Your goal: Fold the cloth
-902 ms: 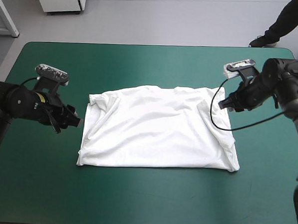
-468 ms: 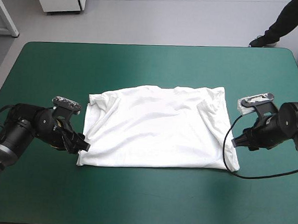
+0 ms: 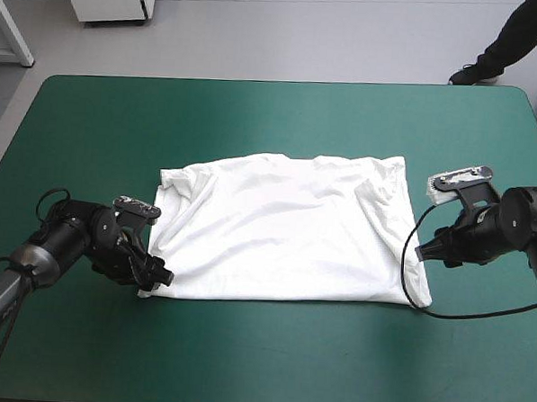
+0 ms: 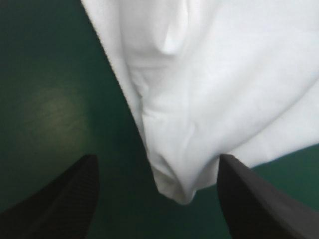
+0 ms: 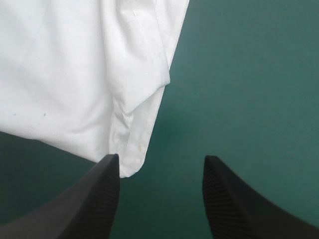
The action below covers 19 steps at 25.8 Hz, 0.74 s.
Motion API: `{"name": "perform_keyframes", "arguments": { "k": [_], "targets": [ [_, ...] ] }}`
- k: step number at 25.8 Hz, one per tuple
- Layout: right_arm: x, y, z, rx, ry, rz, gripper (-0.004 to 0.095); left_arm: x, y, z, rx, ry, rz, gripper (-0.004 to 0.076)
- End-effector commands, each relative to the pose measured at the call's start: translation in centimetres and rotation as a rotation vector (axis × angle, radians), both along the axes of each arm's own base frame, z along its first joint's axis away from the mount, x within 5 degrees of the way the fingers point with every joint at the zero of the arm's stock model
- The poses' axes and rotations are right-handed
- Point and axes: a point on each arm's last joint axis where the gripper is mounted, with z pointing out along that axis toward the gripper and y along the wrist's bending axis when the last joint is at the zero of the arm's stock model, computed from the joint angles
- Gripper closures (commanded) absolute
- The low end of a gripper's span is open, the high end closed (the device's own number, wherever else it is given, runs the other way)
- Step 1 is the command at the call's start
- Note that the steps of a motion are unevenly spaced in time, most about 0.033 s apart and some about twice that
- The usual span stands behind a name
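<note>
You've got one T-shirt (image 3: 285, 229) on the worktop (image 3: 269, 363) and two hands, both spread: left hand (image 3: 159, 277) around its near-left corner, right hand (image 3: 420, 252) at the near-right corner.

Both arms were stretched out, the left low, the right higher, reaching inward from opposite sides. The left claw (image 3: 156, 276) held its black fingers (image 4: 70, 199) spread wide apart. The right claw (image 3: 421, 250) pointed back toward it, its fingers (image 5: 89, 204) likewise parted.

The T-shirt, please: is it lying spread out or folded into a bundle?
Spread out: the T-shirt lies as one broad, wrinkled sheet on the teal-green cover, its near corners flat, not bundled.
</note>
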Motion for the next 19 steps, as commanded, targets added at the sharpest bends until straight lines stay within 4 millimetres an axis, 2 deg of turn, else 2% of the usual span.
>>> {"name": "perform_keyframes", "arguments": {
  "k": [1,10,13,14,15,16,17,19],
  "targets": [
    [-0.1,-0.1,1.3,0.005,-0.076,-0.004,0.0416,0.8,-0.4,0.1,-0.027,-0.028,0.004,0.0226],
    [-0.1,-0.1,1.3,0.005,-0.08,-0.004,0.0416,1.7,-1.1,-2.7,-0.056,0.095,0.009,0.0227],
    [0.0,-0.2,1.3,-0.007,-0.084,-0.005,0.0416,1.6,-1.6,-3.4,-0.105,0.131,0.003,0.0274],
    [0.0,-0.3,1.3,-0.015,-0.087,-0.005,0.0416,1.5,-1.7,-3.6,-0.121,0.14,0.0,0.0311],
    [0.2,-0.3,1.0,-0.019,-0.083,-0.005,0.0416,1.2,-1.9,-3.9,-0.141,0.154,-0.006,0.0412],
    [0.3,-0.3,0.6,-0.02,-0.069,-0.005,0.0416,1.1,-1.9,-4.1,-0.146,0.158,-0.012,0.0472],
    [0.6,-0.1,-0.3,-0.01,-0.032,-0.005,0.0416,0.8,-1.9,-4.3,-0.153,0.163,-0.025,0.0594],
    [0.7,0.2,-1.9,0.021,0.023,0.001,0.0416,0.8,-1.9,-4.4,-0.151,0.158,-0.047,0.0729]
  ]
}}
